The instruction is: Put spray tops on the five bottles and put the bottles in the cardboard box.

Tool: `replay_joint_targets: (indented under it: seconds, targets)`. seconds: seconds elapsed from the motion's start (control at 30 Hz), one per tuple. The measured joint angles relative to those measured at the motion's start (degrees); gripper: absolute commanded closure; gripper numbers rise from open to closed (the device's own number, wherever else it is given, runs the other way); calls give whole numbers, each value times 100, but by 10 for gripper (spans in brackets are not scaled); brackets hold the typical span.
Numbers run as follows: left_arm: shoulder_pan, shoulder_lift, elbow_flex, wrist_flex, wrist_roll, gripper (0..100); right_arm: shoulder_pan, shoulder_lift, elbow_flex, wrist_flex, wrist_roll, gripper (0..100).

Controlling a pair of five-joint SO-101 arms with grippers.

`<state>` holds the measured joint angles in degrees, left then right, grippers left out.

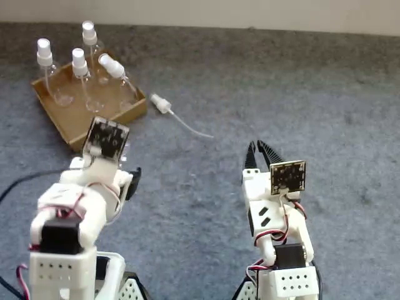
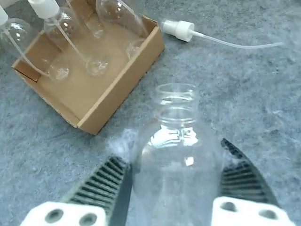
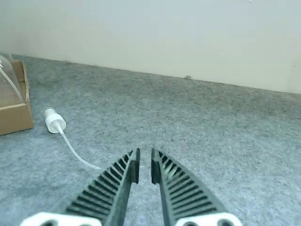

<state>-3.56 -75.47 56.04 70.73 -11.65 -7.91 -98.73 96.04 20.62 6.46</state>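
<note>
Left end effector is clamping an uncapped clear bottle — right end effector is hovering empty, barely apart.

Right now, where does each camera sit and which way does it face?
High view: fixed above, behind both arms, looking down at cardboard box, loose spray top.
Left wrist view: faces the box past left end effector, shut on an uncapped bottle.
Right wrist view: faces the wall over empty right end effector.
All share the spray top.
</note>
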Motion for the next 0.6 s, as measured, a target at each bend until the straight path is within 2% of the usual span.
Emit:
replay_joint_targets:
  seconds: [0.1, 0.2, 0.3, 0.43, 0.6]
  targets:
    - [-26, -721, 809, -369, 35, 861, -9, 0, 0, 35, 387, 954]
    - [-18, -1240, 1363, -607, 484, 861, -9, 0, 0, 325, 527, 954]
    - [-62, -1644, 1697, -756, 897, 861, -9, 0, -9, 932, 571, 954]
    - [-70, -2022, 1899, -774, 1037, 861, -70, 0, -607, 1837, 580, 953]
    - [-738, -2347, 2119, -774, 1125, 860, -615, 105, -1749, 2646, 580, 953]
